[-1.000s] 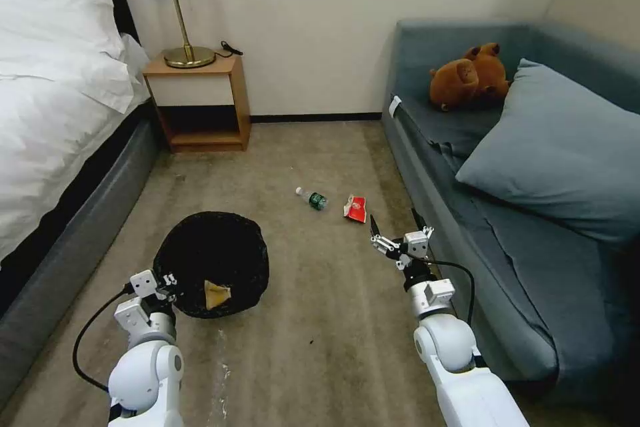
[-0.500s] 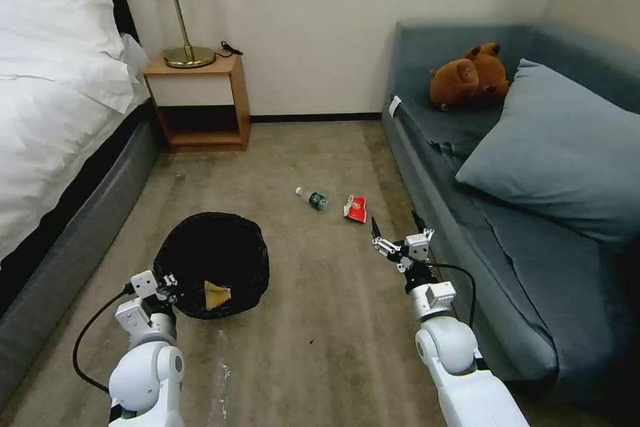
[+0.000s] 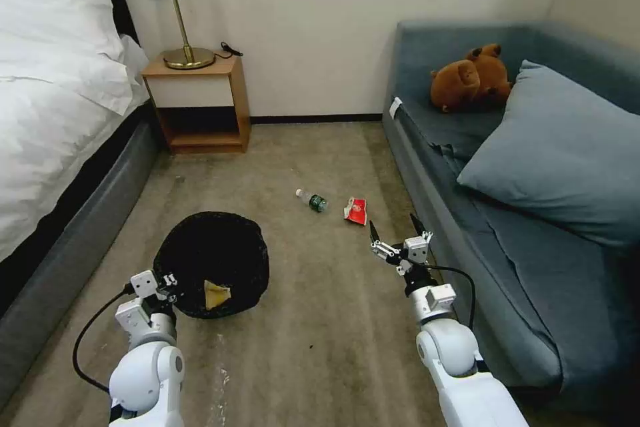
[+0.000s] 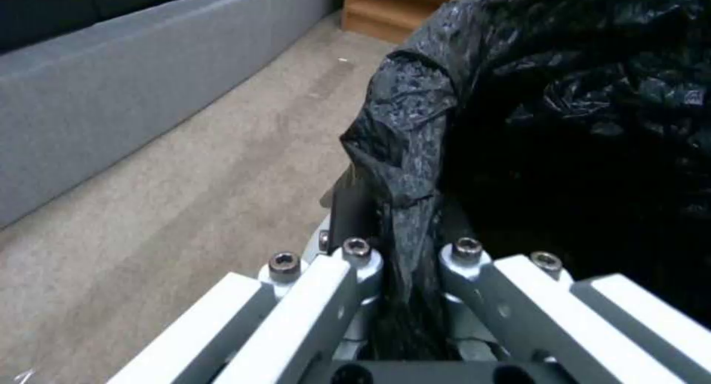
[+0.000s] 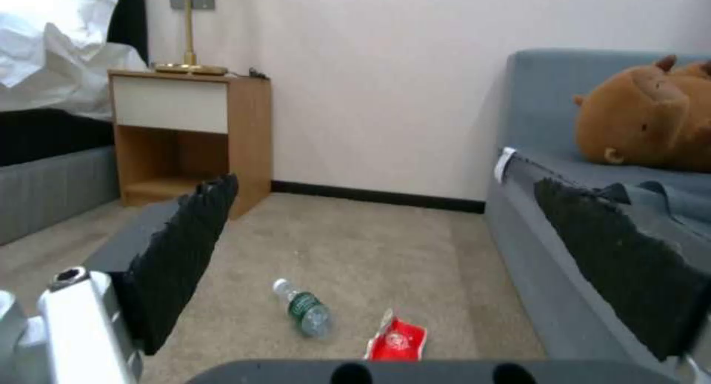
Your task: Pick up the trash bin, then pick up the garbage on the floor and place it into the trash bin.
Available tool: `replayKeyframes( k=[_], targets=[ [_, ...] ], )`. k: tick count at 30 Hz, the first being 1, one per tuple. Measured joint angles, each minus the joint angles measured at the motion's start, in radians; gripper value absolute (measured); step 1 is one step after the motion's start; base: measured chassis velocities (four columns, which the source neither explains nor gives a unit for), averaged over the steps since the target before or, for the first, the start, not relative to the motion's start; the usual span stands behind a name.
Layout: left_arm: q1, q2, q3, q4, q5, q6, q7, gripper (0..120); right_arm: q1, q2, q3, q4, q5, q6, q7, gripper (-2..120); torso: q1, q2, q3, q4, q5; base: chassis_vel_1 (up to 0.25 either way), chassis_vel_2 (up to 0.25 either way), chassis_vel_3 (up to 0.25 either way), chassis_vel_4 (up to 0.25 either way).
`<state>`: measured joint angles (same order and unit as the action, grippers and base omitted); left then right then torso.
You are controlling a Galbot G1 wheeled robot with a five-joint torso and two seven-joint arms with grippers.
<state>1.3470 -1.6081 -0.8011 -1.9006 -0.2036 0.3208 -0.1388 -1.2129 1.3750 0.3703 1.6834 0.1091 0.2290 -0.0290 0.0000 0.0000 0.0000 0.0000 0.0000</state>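
Note:
The trash bin (image 3: 213, 250), lined with a black bag, hangs low over the beige carpet floor (image 3: 327, 307) at the left. My left gripper (image 3: 167, 282) is shut on its near rim; the bag (image 4: 404, 150) is pinched between the fingers of the left gripper (image 4: 411, 250). A tan crumpled paper (image 3: 216, 294) lies inside the bin. A small clear bottle (image 3: 313, 199) and a red-and-white packet (image 3: 356, 209) lie on the floor ahead. My right gripper (image 3: 393, 225) hovers open just in front and right of the packet. The bottle (image 5: 305, 312) and packet (image 5: 396, 339) lie below the right gripper (image 5: 385, 206).
A grey sofa (image 3: 467, 227) with a pillow and a brown plush toy (image 3: 470, 77) runs along the right, close to my right arm. A bed (image 3: 53, 147) lines the left. A wooden nightstand (image 3: 200, 103) with a lamp stands at the back wall.
My right gripper has held still. The left gripper and the bin have held still.

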Motion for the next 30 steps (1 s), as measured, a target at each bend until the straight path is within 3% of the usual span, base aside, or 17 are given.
replayKeyframes(
  k=[30],
  targets=[
    [0.006, 0.000, 0.004, -0.003, 0.002, -0.004, 0.001, 3, -0.010, 0.001, -0.007, 0.006, 0.005, 0.002, -0.020, 100, 0.000, 0.000, 0.000, 0.0000, 0.0000, -0.028, 0.031, 0.027, -0.032]
  ],
)
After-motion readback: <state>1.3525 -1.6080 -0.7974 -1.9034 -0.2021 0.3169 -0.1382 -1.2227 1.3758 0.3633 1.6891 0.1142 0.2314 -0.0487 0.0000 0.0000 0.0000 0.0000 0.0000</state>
